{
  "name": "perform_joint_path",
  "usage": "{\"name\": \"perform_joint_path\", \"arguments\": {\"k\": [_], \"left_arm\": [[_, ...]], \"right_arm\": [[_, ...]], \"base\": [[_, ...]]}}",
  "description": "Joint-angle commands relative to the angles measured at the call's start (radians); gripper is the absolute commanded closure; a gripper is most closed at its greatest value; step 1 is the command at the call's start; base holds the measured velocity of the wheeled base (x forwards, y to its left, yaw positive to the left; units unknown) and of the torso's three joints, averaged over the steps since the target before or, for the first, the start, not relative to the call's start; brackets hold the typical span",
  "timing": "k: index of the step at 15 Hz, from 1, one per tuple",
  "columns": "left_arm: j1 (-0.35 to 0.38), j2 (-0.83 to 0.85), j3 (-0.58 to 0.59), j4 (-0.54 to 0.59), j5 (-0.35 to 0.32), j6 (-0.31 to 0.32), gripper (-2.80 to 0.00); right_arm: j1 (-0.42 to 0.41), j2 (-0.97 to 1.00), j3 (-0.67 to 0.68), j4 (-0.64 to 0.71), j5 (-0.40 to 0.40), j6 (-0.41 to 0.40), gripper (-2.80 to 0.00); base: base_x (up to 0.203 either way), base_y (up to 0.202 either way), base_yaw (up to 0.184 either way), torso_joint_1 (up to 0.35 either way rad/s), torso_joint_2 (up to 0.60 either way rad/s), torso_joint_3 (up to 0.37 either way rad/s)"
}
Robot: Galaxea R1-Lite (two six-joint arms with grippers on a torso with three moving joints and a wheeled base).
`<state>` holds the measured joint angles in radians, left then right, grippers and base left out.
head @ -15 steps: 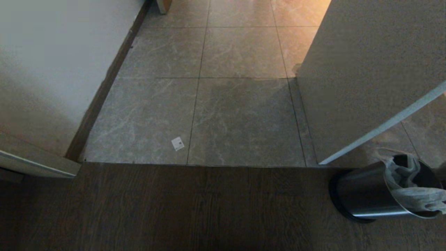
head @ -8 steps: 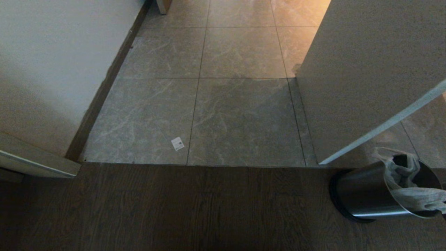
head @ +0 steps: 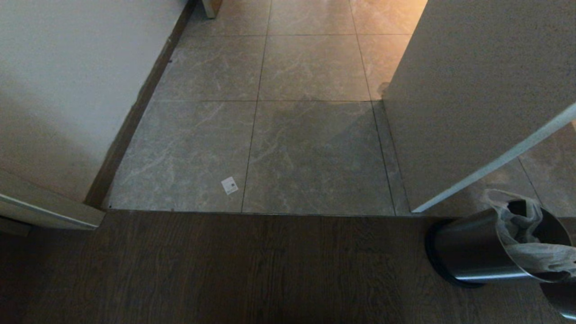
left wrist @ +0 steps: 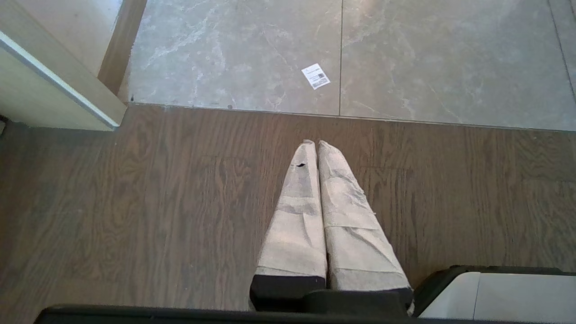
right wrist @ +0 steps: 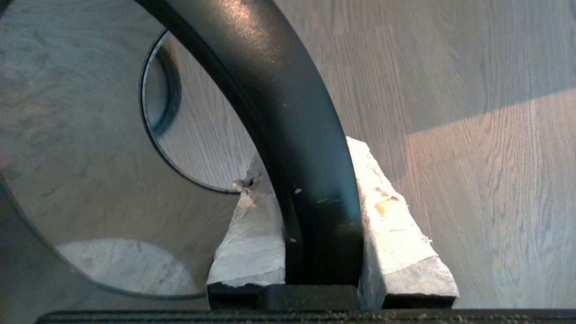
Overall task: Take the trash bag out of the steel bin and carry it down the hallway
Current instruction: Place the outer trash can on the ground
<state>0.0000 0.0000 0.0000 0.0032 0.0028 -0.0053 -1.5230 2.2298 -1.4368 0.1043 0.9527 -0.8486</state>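
Observation:
The steel bin (head: 468, 252) stands on the dark wood floor at the right of the head view, with the crinkled white trash bag (head: 535, 254) draped over its mouth. My right gripper (right wrist: 301, 162) is shut on a black curved rim ring (right wrist: 279, 90) with a shiny steel skirt (right wrist: 90, 180). That same piece (head: 560, 303) shows in the lower right corner of the head view, just in front of the bin. Grey tiles of the hallway (head: 310, 148) stretch ahead. My left gripper (left wrist: 315, 143) hangs shut and empty over the wood floor.
A white wall with a dark baseboard (head: 135, 108) borders the tiles on the left. A pale door panel (head: 472, 99) juts in at the right, just behind the bin. A small white label (head: 229, 185) lies on the tiles near the wood threshold.
The steel piece in my right gripper has come down along the right edge into the lower right corner of the head view. Bin, bag and left arm have stayed put.

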Motion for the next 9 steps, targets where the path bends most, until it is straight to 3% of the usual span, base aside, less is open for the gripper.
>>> {"name": "perform_joint_path", "arguments": {"k": [1,3,9], "left_arm": [[0.0,0.0,0.0,0.0,0.0,-0.001,0.0],[0.0,0.0,0.0,0.001,0.0,-0.001,0.0],[0.0,0.0,0.0,0.0,0.0,-0.001,0.0]], "right_arm": [[-0.023,0.051,-0.01,-0.034,0.015,-0.023,0.0],[-0.05,0.08,-0.015,-0.089,0.018,-0.024,0.0],[-0.127,0.128,-0.075,-0.087,0.003,0.017,0.0]], "base": [[0.0,0.0,0.0,0.0,0.0,0.0],[0.0,0.0,0.0,0.0,0.0,0.0],[0.0,0.0,0.0,0.0,0.0,0.0]]}}
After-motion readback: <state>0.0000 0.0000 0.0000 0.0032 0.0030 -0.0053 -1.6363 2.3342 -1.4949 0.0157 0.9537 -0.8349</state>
